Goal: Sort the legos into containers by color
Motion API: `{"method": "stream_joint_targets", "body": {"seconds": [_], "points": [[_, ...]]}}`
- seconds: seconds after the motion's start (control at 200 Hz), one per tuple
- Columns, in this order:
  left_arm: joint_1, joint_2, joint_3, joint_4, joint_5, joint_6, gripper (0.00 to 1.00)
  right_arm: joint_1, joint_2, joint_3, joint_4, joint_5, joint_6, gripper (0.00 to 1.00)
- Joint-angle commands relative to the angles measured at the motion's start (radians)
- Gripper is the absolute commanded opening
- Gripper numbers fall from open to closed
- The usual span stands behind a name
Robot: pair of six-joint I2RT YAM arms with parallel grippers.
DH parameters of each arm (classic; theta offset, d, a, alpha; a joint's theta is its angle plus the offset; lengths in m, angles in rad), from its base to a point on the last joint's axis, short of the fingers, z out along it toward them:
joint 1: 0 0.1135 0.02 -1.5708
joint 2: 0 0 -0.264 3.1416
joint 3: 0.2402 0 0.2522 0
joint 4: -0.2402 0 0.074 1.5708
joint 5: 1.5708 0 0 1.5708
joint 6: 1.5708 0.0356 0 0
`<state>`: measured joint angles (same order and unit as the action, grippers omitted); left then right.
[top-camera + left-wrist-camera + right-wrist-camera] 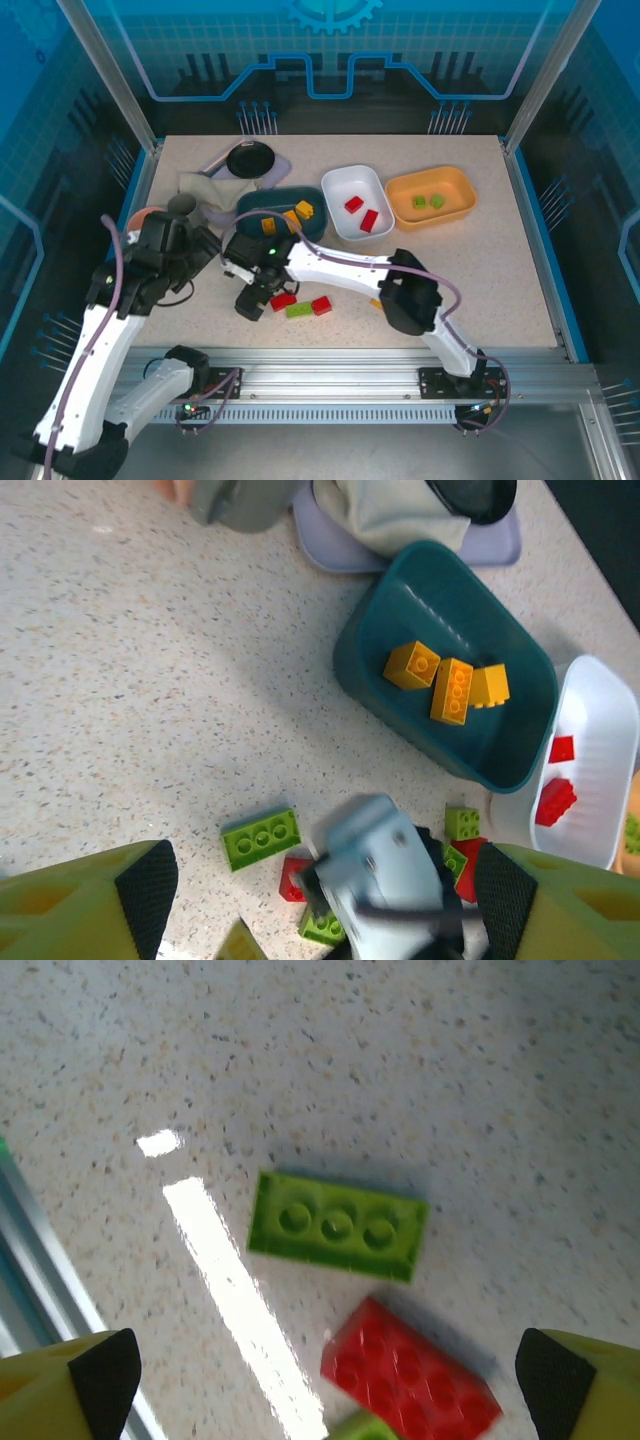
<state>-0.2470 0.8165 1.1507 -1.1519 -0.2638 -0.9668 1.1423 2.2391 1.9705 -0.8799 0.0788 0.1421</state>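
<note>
Table (480,280) recorded as speckled beige. Teal dish (258,207) taken as landmark. White dish (345,190) is set just right of it, and orange dish (455,190) right of that again. Right gripper (325,1380) is held just in front of the teal dish with its fingers spread wide and nothing pinched; loose bricks are seen on the table beneath it. Left gripper (325,910) is held front-left of the teal dish, fingers likewise spread, nothing gripped. Three yellow bricks (452,690) are counted inside the teal dish, two red bricks (369,220) in the white dish, two green bricks (420,202) in the orange dish. In front of the teal dish, unsorted on the table, lie a loose green brick (338,1225) and a loose red brick (410,1380), with others clustered near.
</note>
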Motion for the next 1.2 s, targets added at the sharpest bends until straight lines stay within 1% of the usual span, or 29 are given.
{"method": "stream_joint_targets", "body": {"seconds": [0.0, 0.08, 0.205, 0.32, 0.385, 0.61, 0.745, 0.845, 0.99, 1.095, 1.195], "points": [[-0.001, -0.015, 0.035, -0.104, -0.058, -0.036, 0.82, 0.012, 0.122, 0.146, -0.140, 0.052, 0.051, 1.00], [-0.002, -0.031, 0.059, -0.125, -0.062, -0.031, 0.82, 0.014, 0.191, 0.233, -0.181, 0.071, 0.073, 1.00], [-0.002, -0.052, 0.087, -0.138, -0.064, -0.017, 0.82, 0.022, 0.268, 0.316, -0.211, 0.089, 0.094, 1.00], [-0.002, -0.056, 0.111, -0.156, -0.068, 0.001, 0.82, 0.029, 0.314, 0.372, -0.243, 0.114, 0.122, 0.97], [-0.002, -0.056, 0.119, -0.158, -0.068, 0.008, 0.82, 0.030, 0.332, 0.395, -0.260, 0.131, 0.135, 0.94], [-0.002, -0.059, 0.110, -0.151, -0.057, 0.003, 0.82, 0.029, 0.351, 0.401, -0.285, 0.156, 0.153, 0.82], [-0.002, -0.060, 0.097, -0.144, -0.051, -0.005, 0.81, 0.030, 0.356, 0.393, -0.292, 0.154, 0.163, 0.77], [-0.001, -0.065, 0.087, -0.139, -0.044, -0.012, 0.81, 0.028, 0.360, 0.393, -0.292, 0.152, 0.162, 0.75], [-0.001, -0.070, 0.073, -0.134, -0.032, -0.020, 0.81, 0.027, 0.364, 0.396, -0.290, 0.152, 0.162, 0.68], [-0.001, -0.074, 0.069, -0.128, -0.025, -0.019, 0.81, 0.025, 0.346, 0.390, -0.291, 0.163, 0.166, 0.64], [-0.001, -0.079, 0.064, -0.113, -0.016, -0.014, 0.81, 0.016, 0.289, 0.355, -0.264, 0.180, 0.172, 0.62]]}}
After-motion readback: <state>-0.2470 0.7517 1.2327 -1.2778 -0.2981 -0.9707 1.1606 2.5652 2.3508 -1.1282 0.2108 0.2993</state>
